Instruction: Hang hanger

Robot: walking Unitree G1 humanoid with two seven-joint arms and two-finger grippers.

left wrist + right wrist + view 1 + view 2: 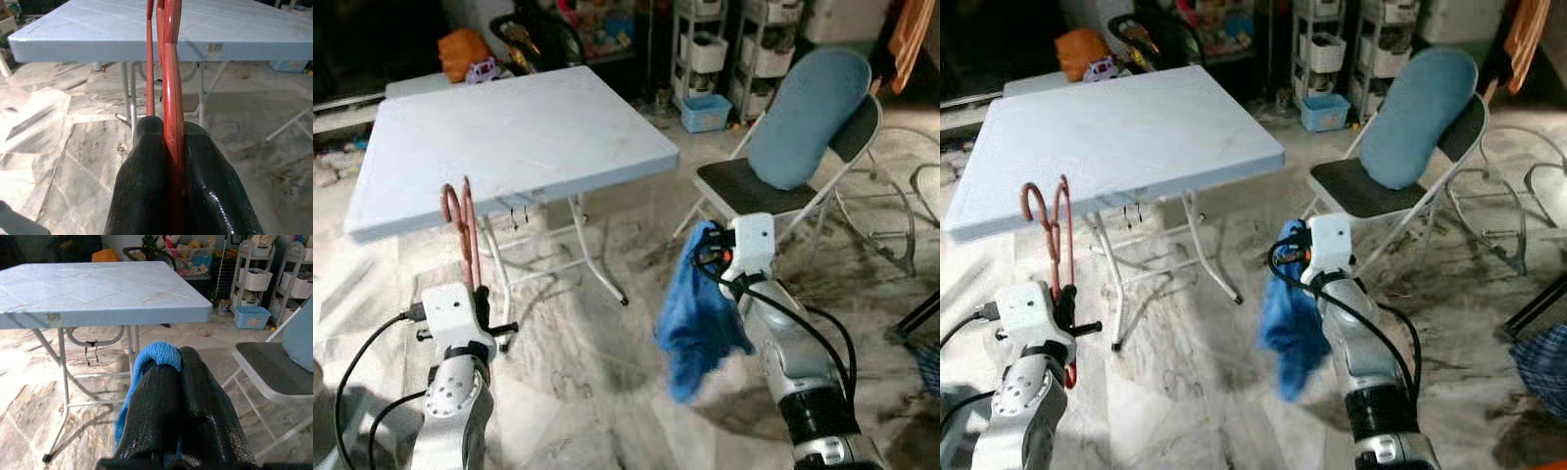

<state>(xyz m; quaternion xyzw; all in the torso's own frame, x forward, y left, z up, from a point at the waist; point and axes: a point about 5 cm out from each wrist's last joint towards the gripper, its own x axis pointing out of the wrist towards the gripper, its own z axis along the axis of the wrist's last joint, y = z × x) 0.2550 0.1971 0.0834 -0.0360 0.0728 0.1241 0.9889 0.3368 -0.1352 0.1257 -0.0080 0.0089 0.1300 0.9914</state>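
Note:
A red hanger (462, 227) stands upright in my left gripper (480, 290), its hook end level with the table's near edge. The left wrist view shows the black fingers (146, 186) shut on the hanger's red bar (171, 83). My right gripper (710, 257) is shut on a blue cloth (697, 321) that hangs down over the floor in front of the chair. In the right wrist view the cloth (156, 355) bulges out between the black fingers (195, 401).
A white folding table (509, 137) stands ahead on the left. A folding chair (754, 186) with a blue cushion (808, 113) is ahead on the right. Shelving racks (705, 49) and clutter line the back wall. Marble floor (597, 382) lies between my arms.

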